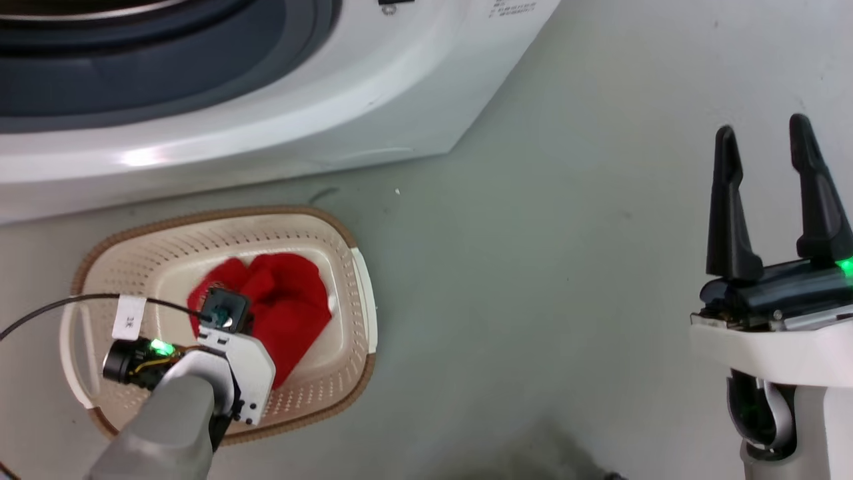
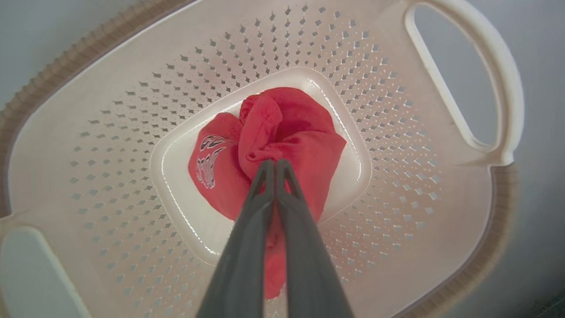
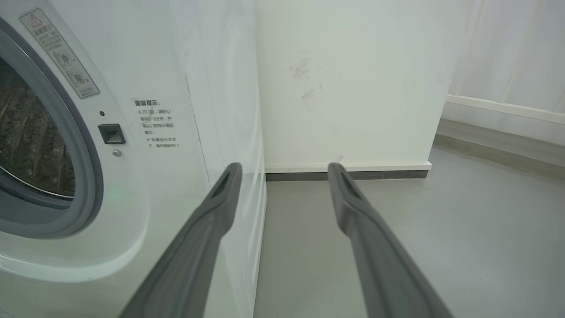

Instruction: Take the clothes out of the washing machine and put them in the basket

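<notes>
Quick count: one washing machine [image 1: 266, 127], one basket [image 1: 166, 247] just in front of it, one red lump of clothes [image 1: 293, 300] (can't split it into garments tbh), and two grippers: left gripper [image 2: 274, 162], right gripper [image 1: 763, 127].

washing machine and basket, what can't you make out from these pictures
- Right wrist view: the washing machine drum is cut by the left edge and dark, so any clothes inside cannot be told.
- Left wrist view: the clothes are bunched, with the left claw shut on them; the number of pieces is unclear.
- Head view: the basket floor is hidden under the clothes and the left wrist.
- Right wrist view: the sticker print is too small.
</notes>
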